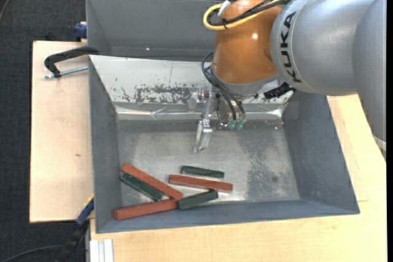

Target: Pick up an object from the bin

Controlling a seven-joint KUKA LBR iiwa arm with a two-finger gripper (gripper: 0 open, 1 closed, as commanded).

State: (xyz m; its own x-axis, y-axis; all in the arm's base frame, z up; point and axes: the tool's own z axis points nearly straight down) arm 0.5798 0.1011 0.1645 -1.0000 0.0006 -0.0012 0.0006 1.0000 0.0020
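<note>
Found pincer (202, 138) above scuffed grey bin (276, 175) floor, mid-bin; couldn't tell its spread. Noted red and green sticks (199, 183) heaped along front edge.

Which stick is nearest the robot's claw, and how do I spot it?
In the grey bin, look along the near wall, where red and green sticks lie. Farthest from that wall, nearest the gripper, is a short dark green stick, just behind a longer red stick. It is the shortest, and nothing rests on it.
</note>
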